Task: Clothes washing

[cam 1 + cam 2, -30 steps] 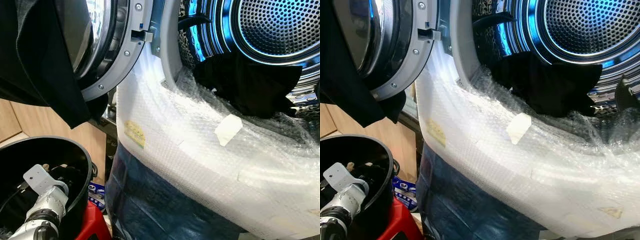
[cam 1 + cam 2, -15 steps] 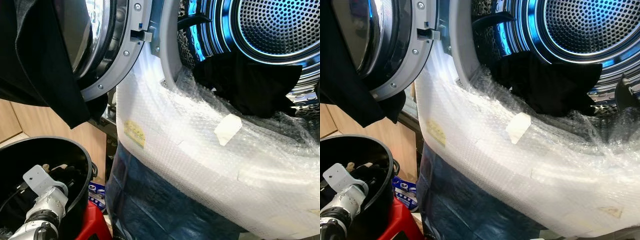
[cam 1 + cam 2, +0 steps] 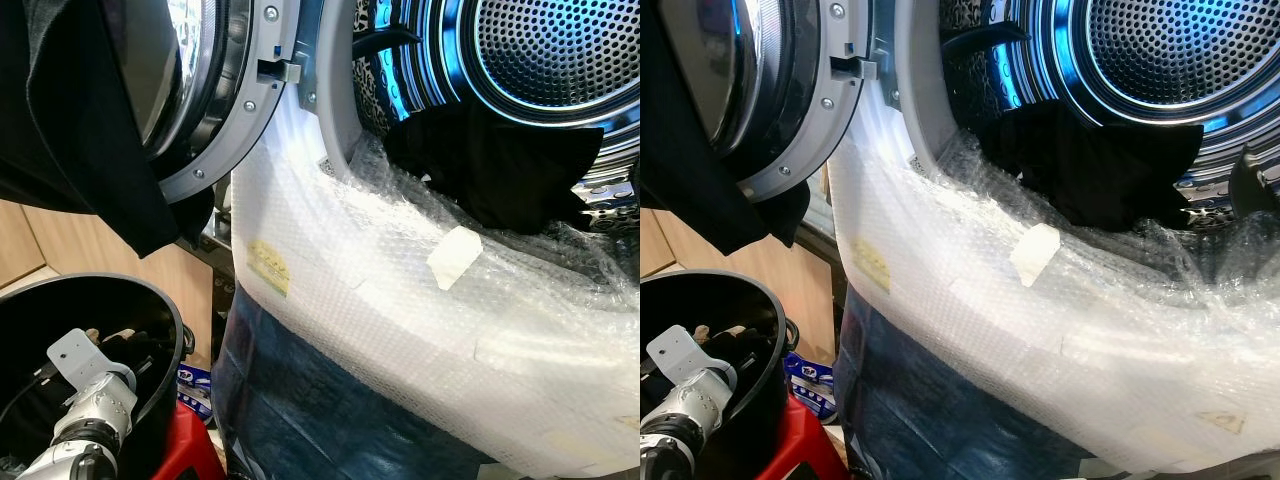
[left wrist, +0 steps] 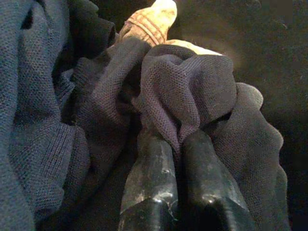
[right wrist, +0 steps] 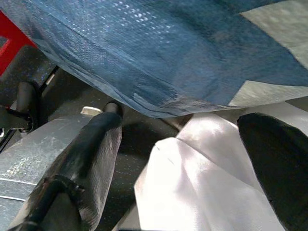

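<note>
My left arm point(image 3: 88, 405) reaches down into a black laundry basket point(image 3: 172, 312) at the lower left. In the left wrist view my left gripper point(image 4: 178, 140) is shut on a fold of dark navy knit cloth point(image 4: 187, 91), with more of that cloth bunched around the fingers. The washing machine's drum point(image 3: 560, 50) stands open, lit blue, and a black garment point(image 3: 500, 170) lies in its mouth. Another black garment point(image 3: 80, 120) hangs over the open door point(image 3: 222, 110). My right gripper point(image 5: 187, 139) is open, low beside the machine's blue cover point(image 5: 159, 53).
Bubble wrap point(image 3: 400, 300) covers the machine's front below the drum, with a blue cover point(image 3: 320, 420) beneath it. A red stand point(image 3: 192, 452) sits under the basket. Wooden panelling point(image 3: 70, 255) is behind, at the left.
The view has shifted very slightly. The arm in the basket and the garments stay where they were.
</note>
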Robot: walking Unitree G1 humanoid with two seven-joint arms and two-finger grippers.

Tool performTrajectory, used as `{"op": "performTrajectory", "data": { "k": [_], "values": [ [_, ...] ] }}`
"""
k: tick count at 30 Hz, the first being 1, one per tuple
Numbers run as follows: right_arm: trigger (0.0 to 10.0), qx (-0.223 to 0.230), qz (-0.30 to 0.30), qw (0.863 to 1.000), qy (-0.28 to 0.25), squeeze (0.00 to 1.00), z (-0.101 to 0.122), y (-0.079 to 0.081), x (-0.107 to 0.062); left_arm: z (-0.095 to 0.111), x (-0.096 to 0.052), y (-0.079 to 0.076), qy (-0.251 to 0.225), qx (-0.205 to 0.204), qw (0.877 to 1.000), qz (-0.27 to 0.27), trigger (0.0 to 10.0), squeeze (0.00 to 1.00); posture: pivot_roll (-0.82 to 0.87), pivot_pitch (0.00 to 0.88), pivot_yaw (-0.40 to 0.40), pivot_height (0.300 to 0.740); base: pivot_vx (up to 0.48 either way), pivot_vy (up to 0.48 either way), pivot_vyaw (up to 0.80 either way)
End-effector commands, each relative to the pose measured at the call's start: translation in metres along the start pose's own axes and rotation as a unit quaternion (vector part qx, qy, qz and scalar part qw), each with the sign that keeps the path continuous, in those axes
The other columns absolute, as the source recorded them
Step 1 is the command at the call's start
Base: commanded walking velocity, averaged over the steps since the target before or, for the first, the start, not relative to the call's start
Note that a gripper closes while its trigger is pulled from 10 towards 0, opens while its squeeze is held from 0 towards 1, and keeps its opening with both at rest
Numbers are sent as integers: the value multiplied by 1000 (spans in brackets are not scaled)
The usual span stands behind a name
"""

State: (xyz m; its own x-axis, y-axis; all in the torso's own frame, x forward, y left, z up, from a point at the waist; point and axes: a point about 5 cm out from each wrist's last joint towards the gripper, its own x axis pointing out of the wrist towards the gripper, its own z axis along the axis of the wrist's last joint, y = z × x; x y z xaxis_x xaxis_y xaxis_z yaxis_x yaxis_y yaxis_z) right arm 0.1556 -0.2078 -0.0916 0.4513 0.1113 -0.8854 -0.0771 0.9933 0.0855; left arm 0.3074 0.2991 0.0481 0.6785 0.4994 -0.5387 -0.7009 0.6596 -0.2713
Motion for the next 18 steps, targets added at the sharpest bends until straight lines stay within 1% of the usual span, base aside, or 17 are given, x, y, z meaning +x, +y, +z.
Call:
{"op": "performTrajectory", "data": {
  "k": [1,3,7,8,11,12,13,14,15,16,18],
  "values": [
    [10000,5,-9,1000,0,0,0,-6,-1,-8,-1,-1,10,14,1000,3,0,0,-35,34,-198,740,0,0,0],
    [10000,4,-10,1000,-2,0,2,-6,-1,-6,-1,-4,2,21,1000,-1,0,0,-33,38,-199,740,0,0,0],
    [10000,1,-9,1000,-2,0,2,-5,-1,8,-2,-9,-47,84,995,3,0,0,-32,40,-199,740,0,0,0],
    [10000,0,-8,1000,-2,0,3,-5,-1,15,-4,-15,-78,104,991,-4,0,0,-31,43,-198,740,0,0,0],
    [10000,0,-8,1000,-5,0,2,-5,-1,28,-9,-27,-138,116,983,-27,0,0,-32,42,-193,740,0,0,0],
    [10000,2,-8,1000,-5,0,2,-4,-1,36,-17,-34,-183,123,974,-44,0,0,-28,42,-192,740,0,0,0],
    [10000,2,-7,1000,-5,0,1,-4,-1,37,-21,-37,-199,138,969,-52,0,0,-19,46,-192,740,0,0,0],
    [10000,1,-6,1000,-2,0,-1,-3,-1,34,-27,-41,-213,168,960,-67,0,0,-13,48,-191,740,0,0,0],
    [10000,0,-4,1000,2,0,-2,-2,-1,28,-32,-43,-213,179,957,-80,0,0,-8,50,-191,740,0,0,0],
    [10000,0,-4,1000,2,0,-2,-2,-1,28,-32,-43,-213,179,957,-80,0,0,-8,50,-191,740,0,0,0],
    [10000,0,-3,1000,3,0,-3,0,0,24,-38,-46,-220,191,950,-109,0,0,-7,49,-187,740,0,0,0]
  ]
}}
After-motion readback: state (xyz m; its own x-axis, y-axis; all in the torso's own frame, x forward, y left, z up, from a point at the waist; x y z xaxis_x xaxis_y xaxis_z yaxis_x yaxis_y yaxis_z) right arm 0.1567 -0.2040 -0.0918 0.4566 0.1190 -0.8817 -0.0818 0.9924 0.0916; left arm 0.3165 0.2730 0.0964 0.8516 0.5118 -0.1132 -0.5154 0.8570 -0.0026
